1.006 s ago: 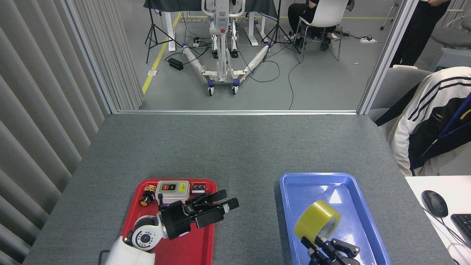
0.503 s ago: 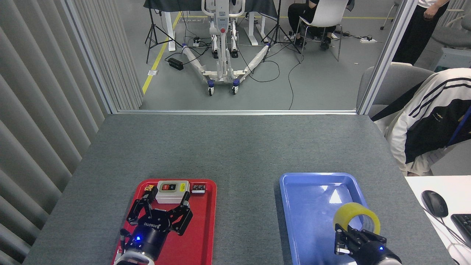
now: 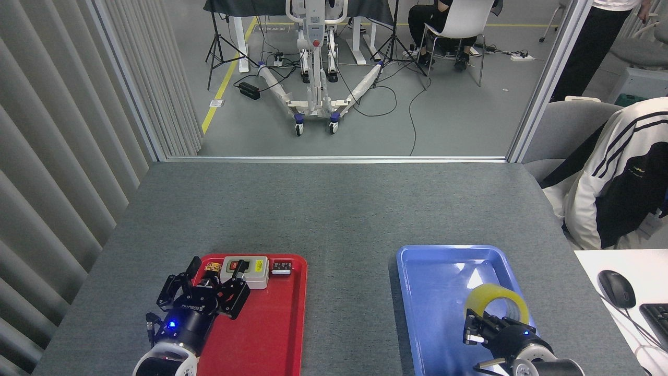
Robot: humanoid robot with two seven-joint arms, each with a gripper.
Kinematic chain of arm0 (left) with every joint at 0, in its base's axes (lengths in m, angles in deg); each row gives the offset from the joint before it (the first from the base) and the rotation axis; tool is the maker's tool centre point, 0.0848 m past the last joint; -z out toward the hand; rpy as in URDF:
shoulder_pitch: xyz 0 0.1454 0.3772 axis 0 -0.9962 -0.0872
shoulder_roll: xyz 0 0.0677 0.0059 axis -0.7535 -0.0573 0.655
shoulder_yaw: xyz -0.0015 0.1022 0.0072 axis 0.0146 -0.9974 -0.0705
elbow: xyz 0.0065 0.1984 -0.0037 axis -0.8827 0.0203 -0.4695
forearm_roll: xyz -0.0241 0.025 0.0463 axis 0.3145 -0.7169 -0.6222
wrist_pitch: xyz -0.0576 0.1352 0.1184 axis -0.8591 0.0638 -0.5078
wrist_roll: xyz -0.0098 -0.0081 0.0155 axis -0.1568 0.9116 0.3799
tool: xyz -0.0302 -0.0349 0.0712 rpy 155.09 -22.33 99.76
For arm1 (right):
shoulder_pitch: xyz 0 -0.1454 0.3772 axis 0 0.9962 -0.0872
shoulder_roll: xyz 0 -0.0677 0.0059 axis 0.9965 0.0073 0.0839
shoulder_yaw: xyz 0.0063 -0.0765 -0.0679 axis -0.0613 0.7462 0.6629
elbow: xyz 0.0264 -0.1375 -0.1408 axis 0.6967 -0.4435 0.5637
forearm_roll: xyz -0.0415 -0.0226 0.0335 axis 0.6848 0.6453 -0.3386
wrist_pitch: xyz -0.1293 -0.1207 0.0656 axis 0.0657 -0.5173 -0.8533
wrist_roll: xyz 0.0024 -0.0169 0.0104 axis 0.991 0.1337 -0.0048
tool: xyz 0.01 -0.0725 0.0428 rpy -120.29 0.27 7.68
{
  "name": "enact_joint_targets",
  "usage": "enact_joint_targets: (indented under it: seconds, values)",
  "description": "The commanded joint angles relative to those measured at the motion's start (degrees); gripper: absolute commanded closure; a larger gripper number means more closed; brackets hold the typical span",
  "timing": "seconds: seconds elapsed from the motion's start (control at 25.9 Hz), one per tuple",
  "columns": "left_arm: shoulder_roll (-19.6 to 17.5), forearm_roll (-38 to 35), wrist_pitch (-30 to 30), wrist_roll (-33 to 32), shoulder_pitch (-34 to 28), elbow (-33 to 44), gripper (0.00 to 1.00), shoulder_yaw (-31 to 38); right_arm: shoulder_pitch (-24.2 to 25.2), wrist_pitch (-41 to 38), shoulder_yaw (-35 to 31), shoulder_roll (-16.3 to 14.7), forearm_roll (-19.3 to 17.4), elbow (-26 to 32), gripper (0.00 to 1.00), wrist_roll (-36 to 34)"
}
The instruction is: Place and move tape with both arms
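Note:
The tape [image 3: 494, 298], a translucent yellow ring, sits tilted in the right half of the blue tray [image 3: 433, 261]. My right gripper [image 3: 490, 328] comes in from the bottom edge and its black fingers [image 3: 471, 330] close on the near rim of the roll. Over the left side of the red tray [image 3: 282, 339] my left gripper [image 3: 204, 286] stands with its fingers spread open and nothing between them, just in front of the grey switch box [image 3: 245, 270].
At the back of the red tray lie a small yellow-and-black part [image 3: 211, 268] and a small black module [image 3: 282, 267]. A seated person in a white and black jacket [image 3: 616, 177] is at the table's right side. A mouse [image 3: 616, 288] lies on a white desk.
My left gripper turned from pointing right to pointing away and shifted left over the red tray. My right gripper carried the tape from mid-tray to the right side and lower.

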Motion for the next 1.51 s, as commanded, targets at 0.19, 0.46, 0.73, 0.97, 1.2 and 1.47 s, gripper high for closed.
enact_joint_targets:
  seconds: [0.19,0.46,0.73,0.97,1.2,1.47]
  values:
    - [-0.06,0.03,-0.34,3.03,-0.09,-0.17,0.01,-0.09,0.23,-0.17,-0.23,0.05,0.07,-0.80,0.00,-3.60]
    - [-0.14,-0.50,-0.34,2.68,-0.27,-1.31,0.01,-0.01,0.75,-0.26,-0.23,0.23,0.07,-0.89,0.00,-3.87]
    - [-0.14,-0.32,-0.26,2.16,-0.27,-1.40,0.01,0.08,4.53,0.09,-1.99,0.14,1.39,-0.63,0.00,-30.93]
    - [-0.14,-0.06,0.10,2.07,-0.27,-1.31,0.01,0.08,8.40,0.53,-4.45,0.75,10.18,-1.68,0.00,-49.39]
    - [0.03,0.65,0.53,2.07,-0.18,-0.69,0.01,0.17,9.37,0.44,-4.80,1.28,10.27,-1.77,0.00,-50.80]
    - [0.03,0.91,0.53,1.98,-0.09,-0.69,0.01,0.08,9.46,0.35,-3.75,1.11,10.00,-1.60,0.00,-50.01]
